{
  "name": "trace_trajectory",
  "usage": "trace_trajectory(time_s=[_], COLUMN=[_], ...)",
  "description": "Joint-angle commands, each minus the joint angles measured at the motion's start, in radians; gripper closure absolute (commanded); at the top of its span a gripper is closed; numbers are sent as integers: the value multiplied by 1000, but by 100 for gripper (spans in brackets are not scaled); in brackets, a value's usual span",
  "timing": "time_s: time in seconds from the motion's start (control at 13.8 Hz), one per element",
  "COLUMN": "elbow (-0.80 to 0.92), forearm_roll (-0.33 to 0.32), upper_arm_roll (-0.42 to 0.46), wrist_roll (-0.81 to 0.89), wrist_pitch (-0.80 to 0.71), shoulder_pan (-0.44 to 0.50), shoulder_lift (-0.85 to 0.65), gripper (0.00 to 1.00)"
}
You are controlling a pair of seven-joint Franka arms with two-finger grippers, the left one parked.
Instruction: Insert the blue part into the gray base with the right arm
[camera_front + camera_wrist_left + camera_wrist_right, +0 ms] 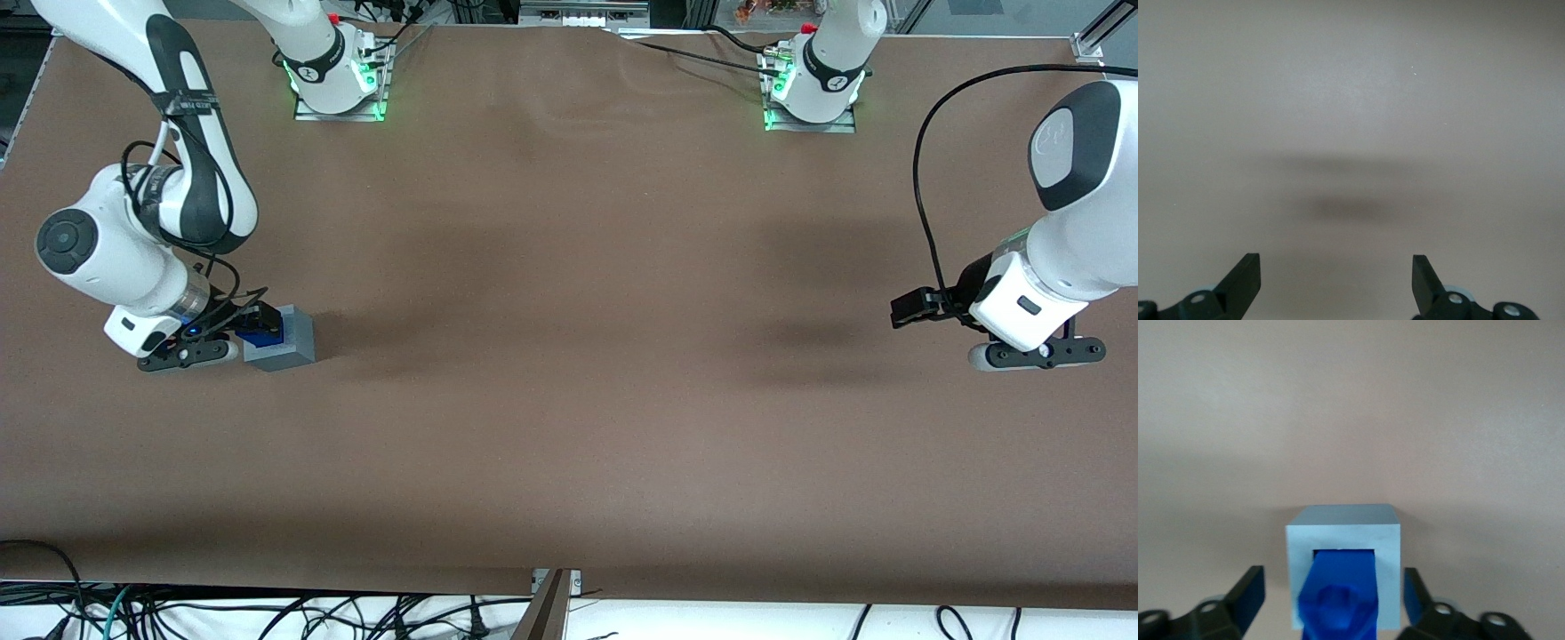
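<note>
The gray base (1343, 540) is a matte, flat-faced cube with crisp edges and a square recess in one face, resting on the plain brown worktop (569, 373) at the working arm's end. The blue part (1338, 593) is a glossy deep-blue plastic block with a faceted stub on its exposed end; its other end sits in the recess, so its long axis runs straight out of the opening toward the wrist camera. The right arm (133, 240), white with black bands, reaches down just beside the cube. Its black tool (1335, 597) straddles the blue part with the fingers (1248, 590) spread apart, held higher than the base and touching neither piece.
</note>
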Motion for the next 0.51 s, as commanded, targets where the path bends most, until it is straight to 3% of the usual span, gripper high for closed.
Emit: trace_trajectory(time_s=[0.0,0.22,0.44], elbow=[132,200,203], forearm_roll=[14,-14,-86], upper_arm_roll=[1,1,6], wrist_roll=[48,85,99], wrist_pitch=[-206,-330,-451], shoulder_pan=[-1,-1,-1], shoulder_lift=[-49,-153,-279], gripper=[1,1,1])
